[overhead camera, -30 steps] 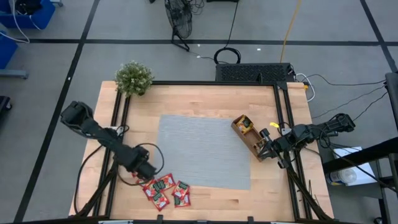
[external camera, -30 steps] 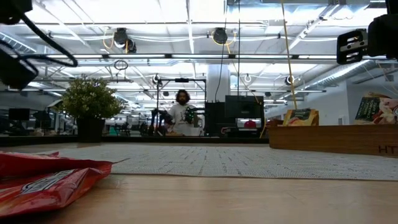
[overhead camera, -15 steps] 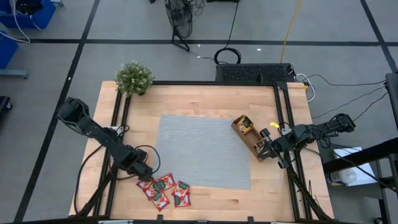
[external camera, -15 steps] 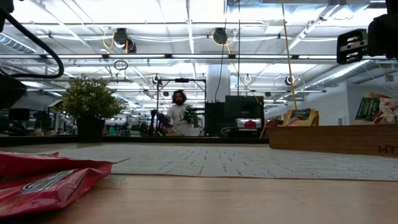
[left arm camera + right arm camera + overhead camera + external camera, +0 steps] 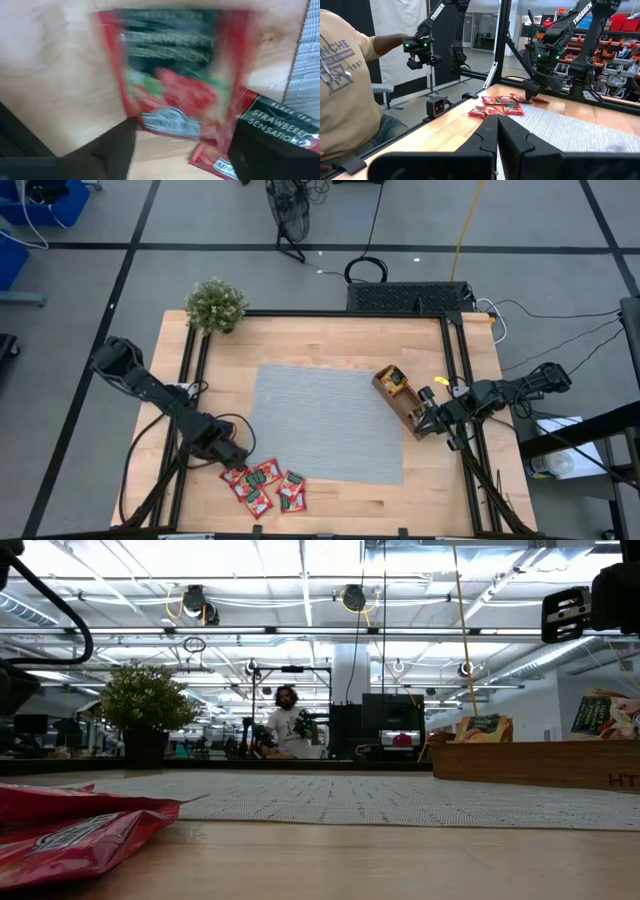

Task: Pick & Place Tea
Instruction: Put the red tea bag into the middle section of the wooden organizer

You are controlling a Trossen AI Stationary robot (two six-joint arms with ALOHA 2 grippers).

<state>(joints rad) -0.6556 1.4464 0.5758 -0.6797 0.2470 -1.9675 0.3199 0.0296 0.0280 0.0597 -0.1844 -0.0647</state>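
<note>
The left gripper (image 5: pixel 233 457), fingers spread, hangs right over the nearest red tea sachet (image 5: pixel 177 75), which is tipped up between them as they close

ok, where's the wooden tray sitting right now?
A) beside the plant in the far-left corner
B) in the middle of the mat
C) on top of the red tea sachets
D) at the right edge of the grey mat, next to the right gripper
D: the high view shows the wooden tray at the grey mat's right edge, by the right gripper, far from the red tea sachets.
</note>
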